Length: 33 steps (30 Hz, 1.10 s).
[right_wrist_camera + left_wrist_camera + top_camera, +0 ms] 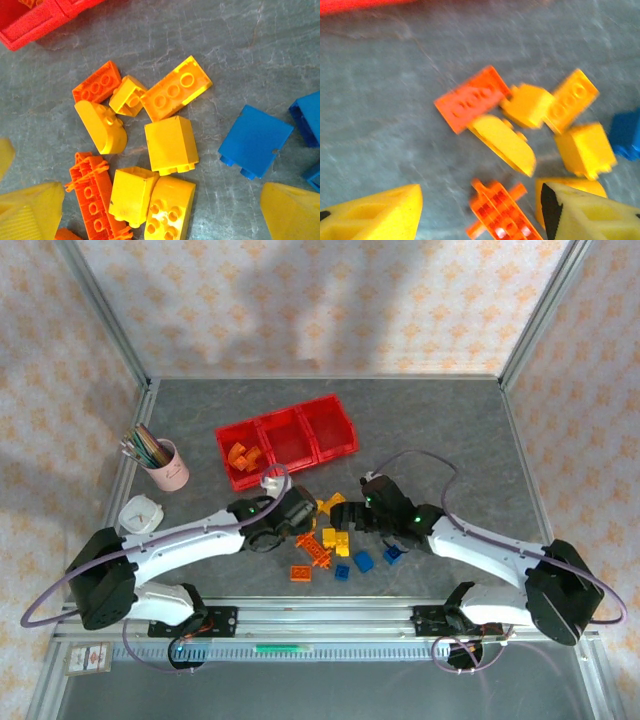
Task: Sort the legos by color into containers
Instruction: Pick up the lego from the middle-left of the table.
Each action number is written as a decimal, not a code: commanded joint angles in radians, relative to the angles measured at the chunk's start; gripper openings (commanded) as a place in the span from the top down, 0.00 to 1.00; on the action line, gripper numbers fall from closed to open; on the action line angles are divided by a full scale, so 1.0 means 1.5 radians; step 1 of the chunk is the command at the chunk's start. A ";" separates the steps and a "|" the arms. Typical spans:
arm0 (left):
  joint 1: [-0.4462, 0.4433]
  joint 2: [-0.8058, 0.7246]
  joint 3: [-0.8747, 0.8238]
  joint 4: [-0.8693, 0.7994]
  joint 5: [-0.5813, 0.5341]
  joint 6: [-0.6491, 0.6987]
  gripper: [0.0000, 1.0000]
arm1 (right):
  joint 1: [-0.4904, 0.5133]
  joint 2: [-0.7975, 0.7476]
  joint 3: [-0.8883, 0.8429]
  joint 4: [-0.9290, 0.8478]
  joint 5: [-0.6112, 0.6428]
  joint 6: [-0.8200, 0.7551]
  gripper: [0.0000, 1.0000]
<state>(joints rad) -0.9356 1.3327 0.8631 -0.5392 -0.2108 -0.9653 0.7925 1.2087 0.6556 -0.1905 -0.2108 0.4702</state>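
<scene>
The three red containers (288,442) stand joined in a row at the middle back of the tabletop (450,430). The left compartment has some orange legos (242,455) inside; the other two look bare. Most of the legos (335,540) lie loose in a small heap in front of the containers, between the two arms: yellow and orange bricks close together, and blue bricks (378,558) just to the right of them.

The left gripper (300,520) hangs low over the left side of the heap. In its wrist view the jaws stand apart and hold nothing, and an orange lattice piece (500,215) lies on the tabletop between the fingers (375,215).

The right gripper (345,515) is over the same heap from the other side. Its jaws are wide and hold nothing; under them are yellow bricks (170,145), an orange brick (96,82) and a blue brick (255,140).

A pink cup of pencils (170,468) stands well apart on the left
</scene>
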 commanded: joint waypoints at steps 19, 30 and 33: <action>-0.132 0.133 -0.008 0.031 -0.008 -0.313 0.29 | -0.034 -0.068 -0.064 0.020 -0.031 0.002 0.00; -0.127 0.168 -0.006 0.034 -0.014 -0.328 0.33 | -0.090 -0.095 -0.090 0.031 -0.076 -0.007 0.00; -0.119 0.180 -0.005 0.046 -0.009 -0.322 0.33 | -0.091 -0.096 -0.092 0.030 -0.072 -0.010 0.00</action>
<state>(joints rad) -1.1282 1.5833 0.8597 -0.4847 -0.2161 -1.4384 0.6640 1.0824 0.5308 -0.1638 -0.3153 0.4706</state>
